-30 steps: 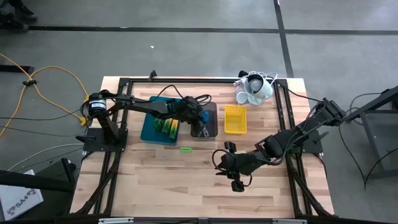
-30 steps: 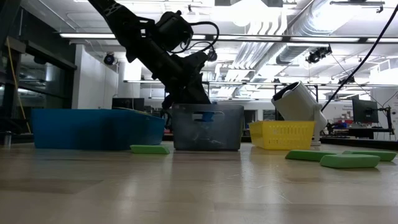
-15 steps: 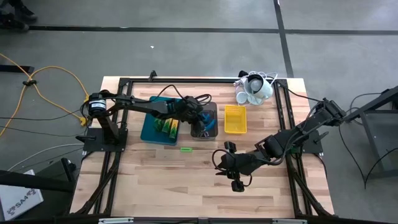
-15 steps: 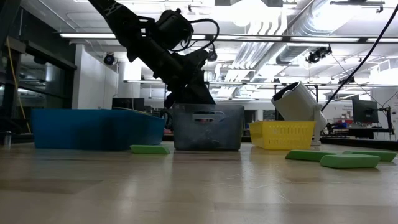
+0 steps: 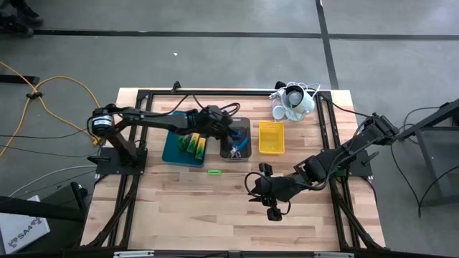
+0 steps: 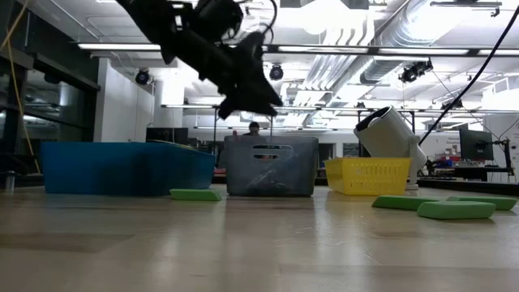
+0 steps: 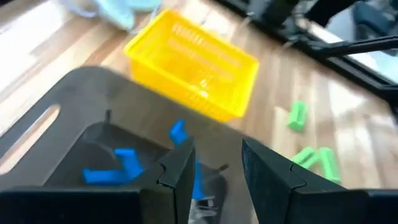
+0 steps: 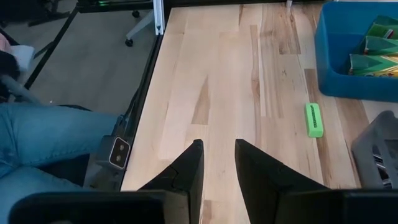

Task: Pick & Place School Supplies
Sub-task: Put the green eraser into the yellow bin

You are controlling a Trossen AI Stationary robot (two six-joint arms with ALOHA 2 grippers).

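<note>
I see two blue pliers [image 7: 127,163] inside the grey tray [image 7: 68,99] from my left wrist, left gripper [image 7: 214,167] apart, empty above it, right gripper [image 8: 216,163] slightly parted, empty, three green sticks [image 7: 297,116] beyond the yellow tray [image 7: 193,65], overhead only one stick [image 5: 214,172]

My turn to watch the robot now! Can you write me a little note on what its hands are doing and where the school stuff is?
Left gripper: open, empty, above the grey tray.
Right gripper: open, empty, waiting over bare table.
Done: blue-handled tools in the grey tray; printed boxes in the teal tray.
Left: green sticks lying loose on the table. Yellow tray looks empty.
</note>
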